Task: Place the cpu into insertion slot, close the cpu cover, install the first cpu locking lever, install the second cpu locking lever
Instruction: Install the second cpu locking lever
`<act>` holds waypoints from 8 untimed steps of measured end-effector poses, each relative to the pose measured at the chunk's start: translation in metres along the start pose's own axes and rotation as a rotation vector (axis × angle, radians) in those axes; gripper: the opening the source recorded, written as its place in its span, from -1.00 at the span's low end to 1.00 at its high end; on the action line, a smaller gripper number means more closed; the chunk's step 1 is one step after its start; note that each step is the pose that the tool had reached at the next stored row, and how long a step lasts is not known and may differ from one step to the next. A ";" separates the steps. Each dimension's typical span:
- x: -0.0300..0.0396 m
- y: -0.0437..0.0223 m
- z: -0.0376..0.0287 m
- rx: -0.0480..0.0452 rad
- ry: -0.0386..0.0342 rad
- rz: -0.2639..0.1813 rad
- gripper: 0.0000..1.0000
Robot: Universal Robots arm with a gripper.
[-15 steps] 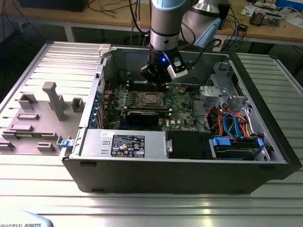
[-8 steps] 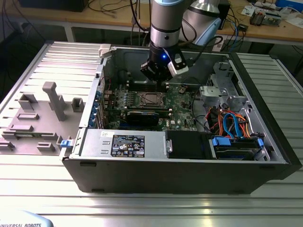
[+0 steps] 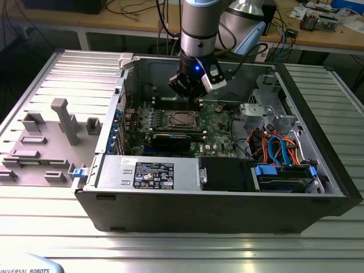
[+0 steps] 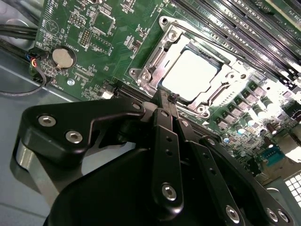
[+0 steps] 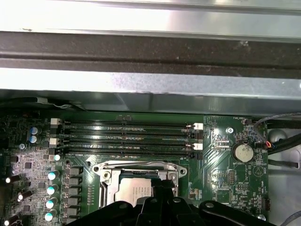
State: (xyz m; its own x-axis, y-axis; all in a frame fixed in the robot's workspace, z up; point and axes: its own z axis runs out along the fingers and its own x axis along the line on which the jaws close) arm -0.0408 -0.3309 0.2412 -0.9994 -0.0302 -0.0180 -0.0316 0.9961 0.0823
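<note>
Second wrist view: cpu [image 4: 189, 75] sits in the insertion slot [image 4: 146, 66] — hand [image 4: 168, 97] closed, empty, beside memory slots [image 4: 244, 23].

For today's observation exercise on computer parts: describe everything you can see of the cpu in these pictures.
The cpu is a flat square chip with a plain, pale silver-grey metal top that shines under the light. It lies level in the insertion slot on the green motherboard, with the silver cpu cover framing it, its top showing through the window. In the exterior view it sits beside the memory slots. The gripper hangs close above one edge; contact cannot be judged.
</note>
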 end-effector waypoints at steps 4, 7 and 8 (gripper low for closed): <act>0.0000 -0.0019 -0.0001 0.0000 -0.0001 0.000 -0.79; 0.0001 -0.0046 -0.0003 -0.0001 -0.0001 0.000 -0.79; 0.0002 -0.0065 -0.0005 0.0000 -0.0001 0.000 -0.79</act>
State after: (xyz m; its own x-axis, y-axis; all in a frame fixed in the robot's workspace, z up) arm -0.0408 -0.3375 0.2412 -0.9994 -0.0301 -0.0181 -0.0315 0.9961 0.0823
